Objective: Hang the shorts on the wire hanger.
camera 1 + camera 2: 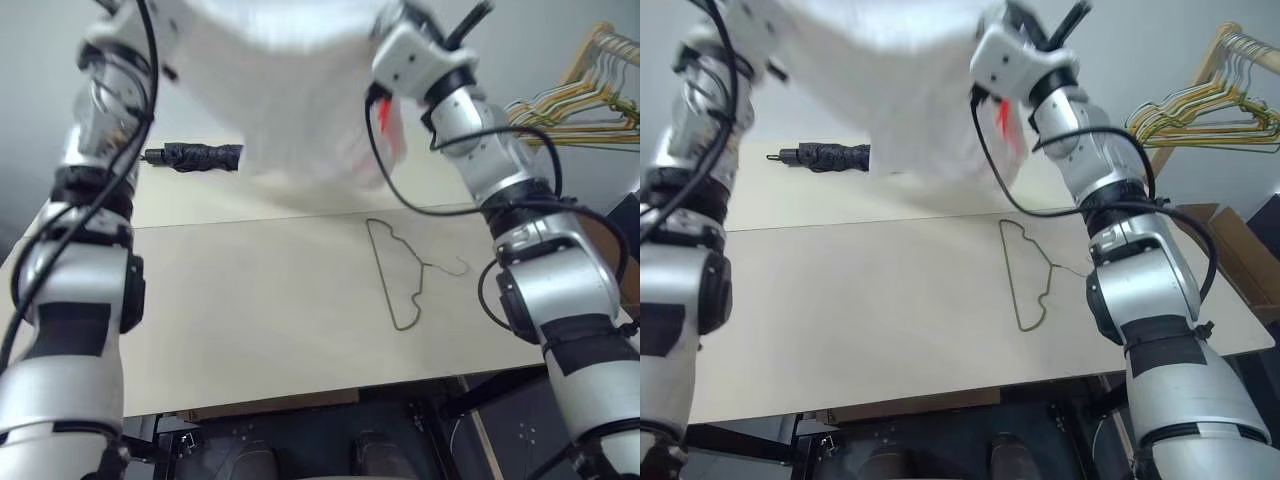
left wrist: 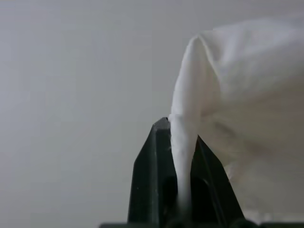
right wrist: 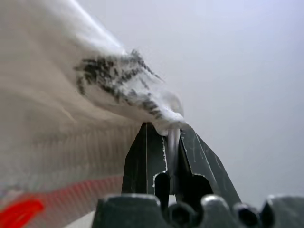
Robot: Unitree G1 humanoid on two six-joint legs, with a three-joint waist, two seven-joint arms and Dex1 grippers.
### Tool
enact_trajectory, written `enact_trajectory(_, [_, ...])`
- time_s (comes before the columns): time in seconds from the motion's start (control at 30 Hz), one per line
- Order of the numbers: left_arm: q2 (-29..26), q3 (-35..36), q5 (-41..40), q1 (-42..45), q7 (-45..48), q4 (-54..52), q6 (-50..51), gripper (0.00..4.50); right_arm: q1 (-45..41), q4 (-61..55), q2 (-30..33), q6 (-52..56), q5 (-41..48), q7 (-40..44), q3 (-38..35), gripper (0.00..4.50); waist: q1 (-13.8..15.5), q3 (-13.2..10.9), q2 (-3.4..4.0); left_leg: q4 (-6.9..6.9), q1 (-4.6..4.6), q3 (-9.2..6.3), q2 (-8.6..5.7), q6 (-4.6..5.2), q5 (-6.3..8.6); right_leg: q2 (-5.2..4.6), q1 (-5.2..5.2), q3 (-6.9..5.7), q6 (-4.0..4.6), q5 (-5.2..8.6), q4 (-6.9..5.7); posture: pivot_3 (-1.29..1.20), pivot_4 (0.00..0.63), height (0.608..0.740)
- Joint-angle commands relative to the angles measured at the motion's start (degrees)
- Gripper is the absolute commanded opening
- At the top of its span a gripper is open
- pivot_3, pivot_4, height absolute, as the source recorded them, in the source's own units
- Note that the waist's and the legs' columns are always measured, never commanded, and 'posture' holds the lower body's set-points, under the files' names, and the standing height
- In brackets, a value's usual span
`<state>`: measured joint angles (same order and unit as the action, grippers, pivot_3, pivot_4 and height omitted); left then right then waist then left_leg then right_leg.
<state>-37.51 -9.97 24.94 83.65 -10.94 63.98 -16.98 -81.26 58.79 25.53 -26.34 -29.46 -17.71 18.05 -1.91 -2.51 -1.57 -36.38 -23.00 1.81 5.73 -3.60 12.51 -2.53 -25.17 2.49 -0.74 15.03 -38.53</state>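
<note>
The counter (image 1: 260,300) is a wide, pale beige surface running across the head views, with a seam along its far part. Above it hang the shorts (image 1: 290,90), a big white cloth held up in the air and spread between the two raised arms, well clear of the counter top; a red patch shows on the cloth near the right arm.

The left gripper (image 2: 183,137) has its black fingers (image 2: 147,185) closed on a folded edge of the shorts, the cloth pinched between them. The right gripper (image 3: 172,135) is likewise clamped on the cloth, at a spot with a dark speckled mark.

On the counter, below the shorts and toward the right arm, lies the wire hanger (image 1: 400,270), flat, its hook pointing right. At the far right a bunch of coloured hangers (image 1: 585,90) hangs behind the counter. A dark folded umbrella (image 1: 195,156) lies on the far left part of the counter.
</note>
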Motion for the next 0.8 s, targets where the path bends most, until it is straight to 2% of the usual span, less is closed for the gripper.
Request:
enact_trajectory(0.03, [-1.48,-1.47,3.84,1.85,-10.59,2.96,-7.39,0.05,-1.16,4.00,1.00,-5.33,-3.87,-13.56,0.10,0.00,0.38,0.00,0.00,0.13,0.01,0.04,-0.03,-0.01,-0.01,-0.04,0.00,0.01,0.00,0.00,0.09,0.03,0.000,0.740])
enact_trajectory(0.13, [-1.73,-2.09,3.60,-0.75,-7.76,2.94,-13.81,0.05,1.17,6.28,2.20,-9.63,-5.58,-12.24,2.16,0.00,1.07,0.00,0.00,0.20,-0.02,0.08,-0.06,-0.08,-0.05,-0.06,-0.01,0.00,0.00,0.00,0.49,0.03,0.000,0.740])
enact_trajectory(0.2, [-2.18,-1.92,1.83,-5.62,-3.00,1.43,-19.62,0.05,4.44,6.66,3.52,-14.31,-6.86,-8.97,4.29,0.00,1.23,0.00,0.00,0.18,0.02,0.09,-0.08,-0.13,-0.07,-0.07,0.03,0.00,0.00,0.00,0.52,0.03,0.000,0.740])
enact_trajectory(0.33, [-3.75,-1.23,-6.59,-21.78,13.71,-6.66,-30.80,0.05,12.75,6.04,6.66,-26.18,-8.79,2.18,9.62,0.00,0.88,0.03,0.06,0.15,0.24,0.09,-0.09,-0.32,-0.19,-0.07,0.21,0.01,-0.01,0.00,0.38,0.01,0.000,0.740])
enact_trajectory(0.4, [-5.08,-1.16,-10.67,-29.93,21.45,-12.59,-32.80,0.05,15.98,5.42,7.98,-30.02,-9.66,6.56,11.67,0.00,0.01,0.06,0.10,0.15,0.29,0.09,-0.09,-0.37,-0.24,-0.07,0.24,0.08,-0.04,-0.07,0.37,0.01,0.000,0.740])
enact_trajectory(0.5, [-9.40,-1.24,-19.42,-47.22,35.03,-26.85,-29.57,0.05,21.55,4.96,9.64,-36.17,-8.90,15.75,14.21,0.00,-1.60,0.06,0.10,0.07,0.17,0.07,-0.08,-0.46,-0.30,-0.08,0.14,0.12,-0.04,-0.12,0.30,0.01,0.000,0.740])
enact_trajectory(0.57, [-11.94,-0.68,-22.90,-54.57,41.21,-33.71,-26.66,0.05,23.84,4.61,10.08,-38.55,-7.71,20.35,14.66,0.00,-2.69,0.06,0.10,0.03,0.18,0.07,-0.06,-0.45,-0.30,-0.08,0.15,0.17,-0.04,-0.12,0.24,0.01,0.000,0.740])
enact_trajectory(0.63, [-17.53,-0.44,-28.32,-65.03,49.83,-41.86,-22.73,0.05,26.62,3.43,11.13,-40.70,-8.21,24.40,15.81,0.00,-3.78,0.06,0.10,-0.09,0.24,0.06,-0.06,-0.41,-0.29,-0.07,0.18,0.17,-0.04,-0.12,0.07,0.01,0.000,0.740])
enact_trajectory(0.7, [-22.46,0.16,-31.23,-72.72,55.90,-47.87,-19.06,0.05,28.57,2.46,11.78,-41.64,-7.96,27.49,15.81,0.00,-4.39,0.05,0.10,-0.11,0.74,0.07,-0.05,-0.33,-0.25,-0.04,0.60,0.28,-0.05,-0.11,-0.10,0.02,0.000,0.740])
enact_trajectory(0.8, [-27.37,1.43,-33.22,-78.65,61.56,-53.76,-13.55,0.05,30.13,0.72,12.37,-41.50,-7.52,29.55,14.97,0.00,-4.63,0.02,0.10,-0.06,1.71,0.08,-0.05,-0.08,-0.15,-0.06,1.55,0.25,-0.06,-0.09,-0.04,0.02,0.006,0.740])
